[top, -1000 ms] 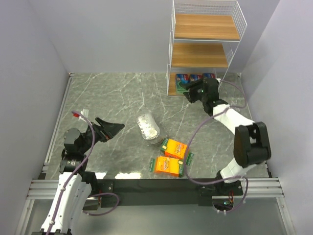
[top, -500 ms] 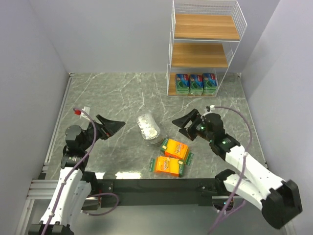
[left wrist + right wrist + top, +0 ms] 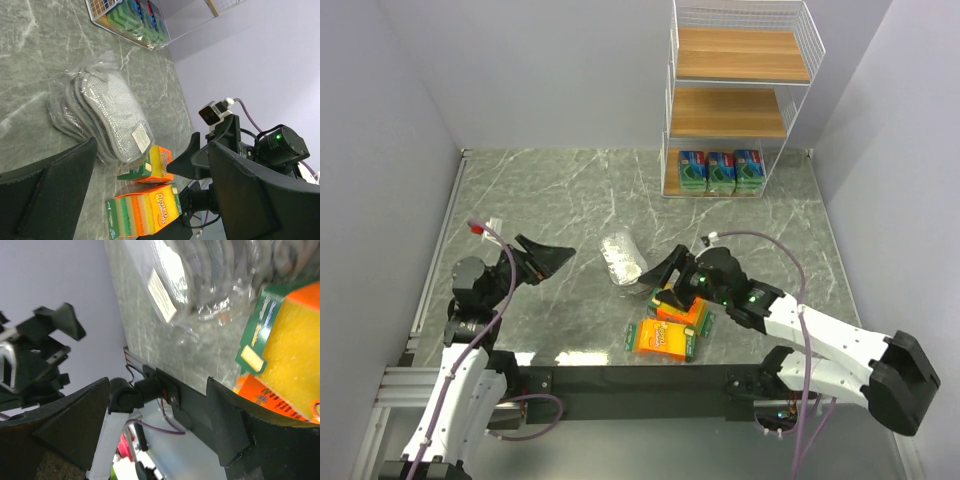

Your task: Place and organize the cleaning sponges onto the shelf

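Note:
The shelf (image 3: 740, 100) stands at the back right, with three blue-and-green cleaning sponges (image 3: 720, 170) in a row on its bottom tier. Clear-wrapped silvery grey sponges (image 3: 622, 258) (image 3: 107, 117) (image 3: 200, 280) lie mid-table. Two orange packs lie in front of them, one farther (image 3: 682, 305) (image 3: 152, 165) (image 3: 285, 340) and one nearer (image 3: 665, 340) (image 3: 142, 210). My right gripper (image 3: 668, 290) (image 3: 157, 385) is open, low over the farther orange pack's left end, holding nothing. My left gripper (image 3: 552, 262) (image 3: 152, 145) is open and empty, left of the grey sponges.
The shelf's two upper wooden boards (image 3: 728, 112) are bare. Grey walls close in the marble table (image 3: 540, 190) on the left, back and right. A black rail (image 3: 620, 380) runs along the near edge between the arm bases.
My right arm has swung back from the shelf's bottom tier to the orange packs, its jaws opening wider. The left arm has barely moved.

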Controlling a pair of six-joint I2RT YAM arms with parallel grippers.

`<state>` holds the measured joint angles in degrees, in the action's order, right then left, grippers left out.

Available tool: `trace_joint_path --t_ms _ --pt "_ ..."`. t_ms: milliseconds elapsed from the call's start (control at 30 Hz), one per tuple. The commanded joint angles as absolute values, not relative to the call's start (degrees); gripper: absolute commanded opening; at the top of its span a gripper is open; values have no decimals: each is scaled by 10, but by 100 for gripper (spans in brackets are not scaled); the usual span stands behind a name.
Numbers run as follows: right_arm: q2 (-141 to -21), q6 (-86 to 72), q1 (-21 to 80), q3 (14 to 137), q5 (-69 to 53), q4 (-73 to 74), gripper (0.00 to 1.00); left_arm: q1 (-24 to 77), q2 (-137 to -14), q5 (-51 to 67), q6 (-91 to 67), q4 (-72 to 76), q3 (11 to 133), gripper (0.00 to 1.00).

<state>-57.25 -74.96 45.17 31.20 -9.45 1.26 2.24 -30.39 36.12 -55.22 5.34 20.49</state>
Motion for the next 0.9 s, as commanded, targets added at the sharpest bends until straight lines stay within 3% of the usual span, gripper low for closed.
trace_joint_path --t_ms 0,333,867 --pt "-592 -779 479 348 -63 -12 84 25 -292 355 -542 51 228 100" --pt "-661 -839 533 362 -9 -24 85 25 -303 366 -549 71 221 99" --pt "-750 -896 534 375 68 -79 82 25 -299 366 -547 65 216 99"
